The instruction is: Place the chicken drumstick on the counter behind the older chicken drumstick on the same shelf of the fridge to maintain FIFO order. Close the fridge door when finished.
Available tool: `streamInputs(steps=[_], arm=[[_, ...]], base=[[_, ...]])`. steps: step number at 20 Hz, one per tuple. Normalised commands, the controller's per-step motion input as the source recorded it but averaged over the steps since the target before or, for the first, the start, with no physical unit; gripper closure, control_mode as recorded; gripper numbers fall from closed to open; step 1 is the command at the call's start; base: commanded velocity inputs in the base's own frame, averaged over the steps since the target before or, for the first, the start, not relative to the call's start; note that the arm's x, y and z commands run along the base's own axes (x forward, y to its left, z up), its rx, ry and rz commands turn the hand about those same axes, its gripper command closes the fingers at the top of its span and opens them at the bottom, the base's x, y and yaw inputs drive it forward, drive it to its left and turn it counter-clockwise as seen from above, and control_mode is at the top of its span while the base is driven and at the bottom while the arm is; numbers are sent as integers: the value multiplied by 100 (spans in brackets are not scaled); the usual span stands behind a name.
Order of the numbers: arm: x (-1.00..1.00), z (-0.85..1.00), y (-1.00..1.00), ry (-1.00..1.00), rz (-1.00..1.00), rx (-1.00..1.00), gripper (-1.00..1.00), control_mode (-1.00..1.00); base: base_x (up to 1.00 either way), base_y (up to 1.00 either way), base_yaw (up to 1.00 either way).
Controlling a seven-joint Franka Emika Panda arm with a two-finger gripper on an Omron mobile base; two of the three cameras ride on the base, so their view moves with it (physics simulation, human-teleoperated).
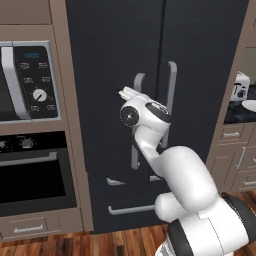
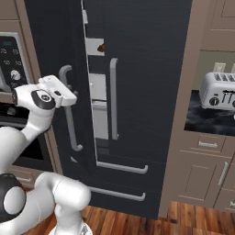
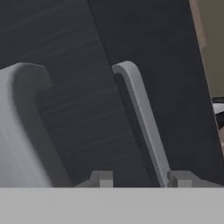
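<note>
two silver bar handles stand before us on the tall dark charcoal fridge (image 2: 137, 69), and our end effector (image 2: 69, 98) is open at the left handle (image 2: 69, 114), though we cannot tell whether it grips the bar. left door ajar, a brown drumstick (image 2: 100, 47) on a pale shelf (image 2: 94, 47) within. farther right, the black marbled desk (image 2: 206, 120) carries a silver toaster (image 2: 219, 90).

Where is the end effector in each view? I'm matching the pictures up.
Left base view: end effector at centre, above the arm's wrist, beside the fridge's bar handles.
Right base view: left of middle, against the left-hand handle.
Hand view: bottom edge, two grey tips.
Shared landmark: the bar handles.
</note>
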Motion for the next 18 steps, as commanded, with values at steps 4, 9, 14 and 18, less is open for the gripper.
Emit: streamInputs(steps=[4, 9, 14, 18], arm=[[79, 0, 0, 0, 4, 4, -100, -100], [81, 0, 1, 0, 1, 3, -100, -100], [82, 1, 10, 0, 0, 0, -100, -100], [69, 0, 9, 0, 0, 0, -100, -100]], base=[[0, 0, 0], [0, 0, 0], [0, 0, 0], [0, 0, 0]])
